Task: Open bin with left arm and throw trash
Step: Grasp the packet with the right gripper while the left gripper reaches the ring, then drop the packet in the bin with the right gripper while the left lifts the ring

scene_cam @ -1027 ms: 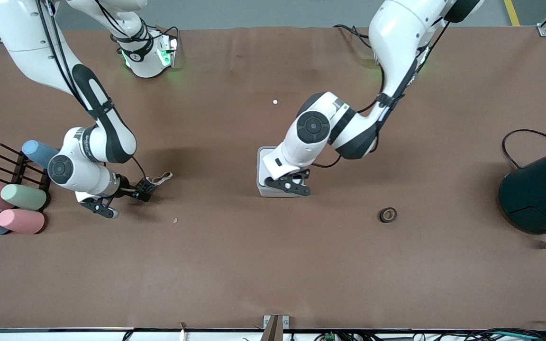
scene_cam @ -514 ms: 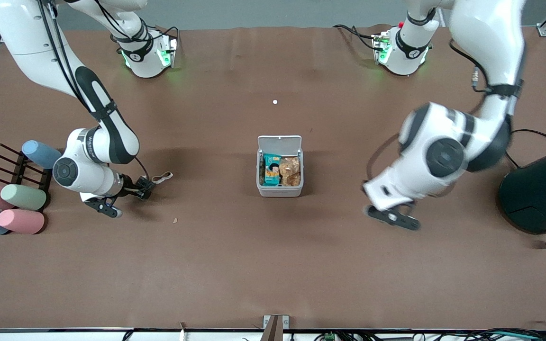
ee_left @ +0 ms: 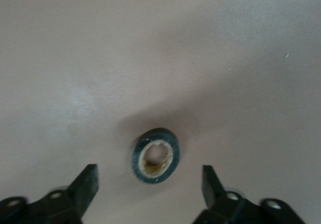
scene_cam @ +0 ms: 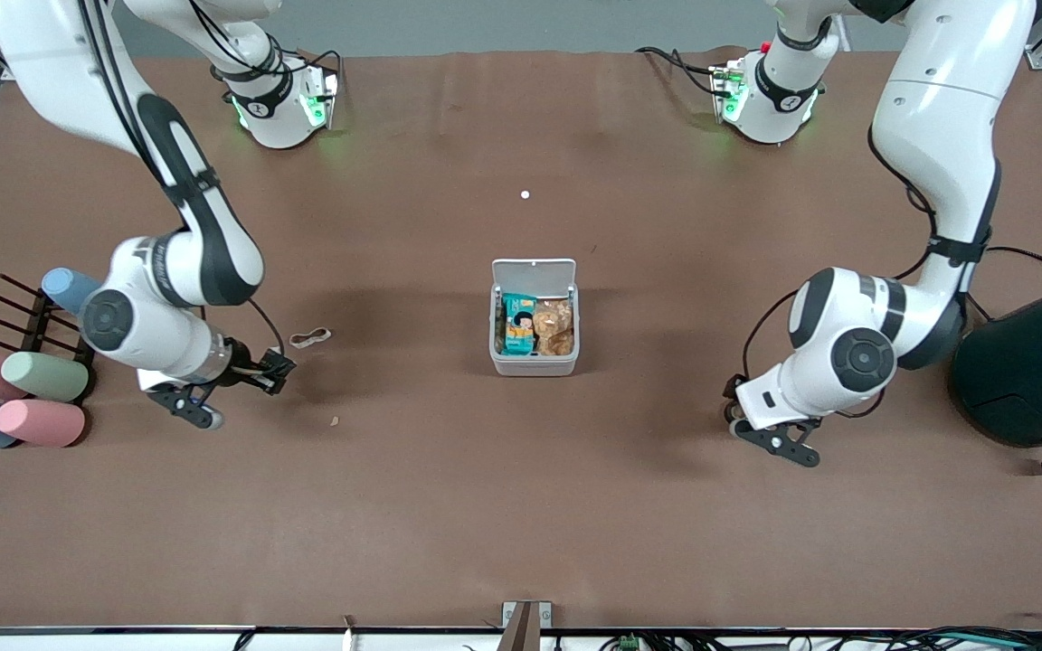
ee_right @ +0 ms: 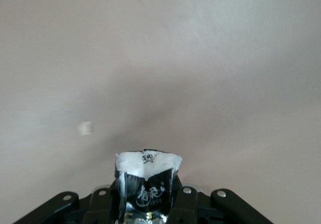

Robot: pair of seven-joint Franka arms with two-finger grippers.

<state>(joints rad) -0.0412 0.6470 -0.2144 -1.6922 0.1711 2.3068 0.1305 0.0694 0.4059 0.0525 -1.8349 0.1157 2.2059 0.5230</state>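
The left gripper [ee_left: 148,184] is spread wide open w/ nothing in it, hanging low over the small dark tape roll w/ a tan middle [ee_left: 155,155]; in the left wrist view the roll lies flat on the brown table [scene_cam: 521,506] between the two black fingers [ee_left: 85,186], not touching either. In the front view the left gripper [scene_cam: 770,440] sits toward the left arm's end of the table, & the roll is hidden under it there. The right gripper [ee_right: 146,204] is clenched on the small crumpled black wrapper w/ a white torn edge [ee_right: 146,181], which sticks out from its fingers. In the front view the right gripper [scene_cam: 250,378] is up over the table toward the right arm's end, just beside the tan rubber band loop [scene_cam: 309,339], which lies flat & apart from it. The small white square plastic bin w/ rounded corners [scene_cam: 535,366] sits mid-table between the two arms, its flat lid [scene_cam: 534,270] swung up & open. Inside are a teal packet [scene_cam: 518,324] & some brown crumpled bits [scene_cam: 555,327]. Pastel cups [scene_cam: 28,398] lie by a dark rack [scene_cam: 23,321] at the right arm's end. A big dark teal round container [scene_cam: 1032,371] stands at the left arm's end.
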